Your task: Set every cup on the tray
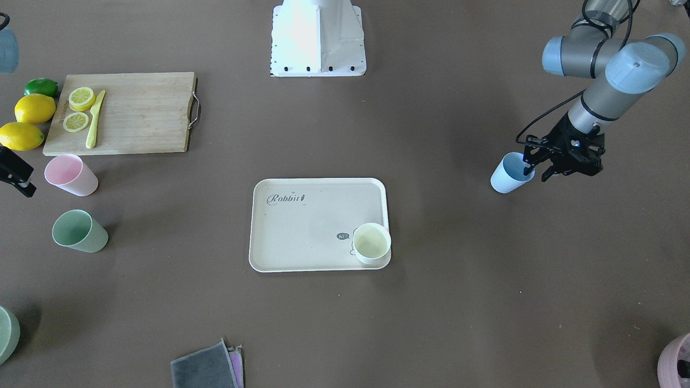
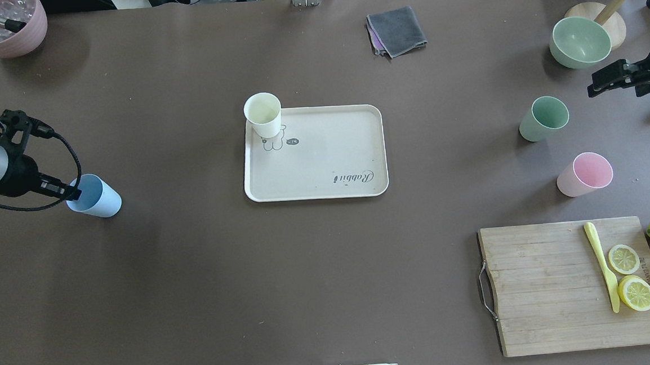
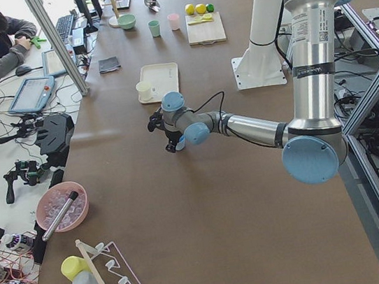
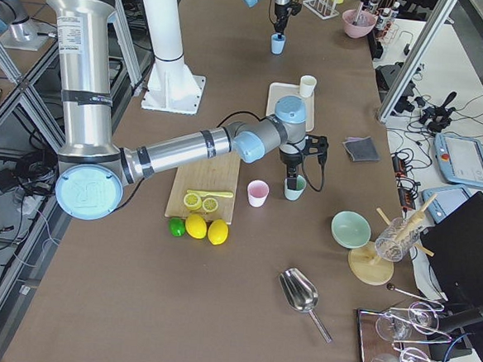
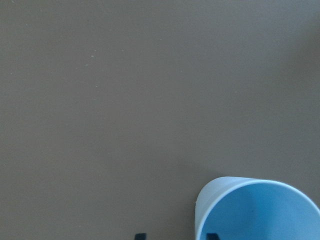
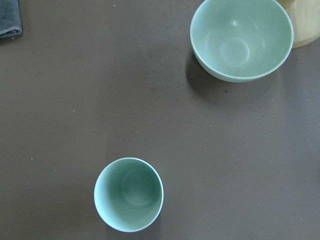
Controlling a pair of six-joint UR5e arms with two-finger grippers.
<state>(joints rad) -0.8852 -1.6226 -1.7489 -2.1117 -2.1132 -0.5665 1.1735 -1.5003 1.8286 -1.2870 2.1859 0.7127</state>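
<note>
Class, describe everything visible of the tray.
The tray is a flat, cream-beige rectangle with rounded corners and a raised white rim, apparently matte plastic. It bears "Rabbit" lettering and a small drawing. It lies flat on the brown table, centrally. One pale yellow cup stands upright in a corner, by the drawing. Nothing else touches it.

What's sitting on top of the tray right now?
Just one yellow cup, standing upright in a corner of the tray and looking empty. It hides part of the rabbit drawing underneath.
</note>
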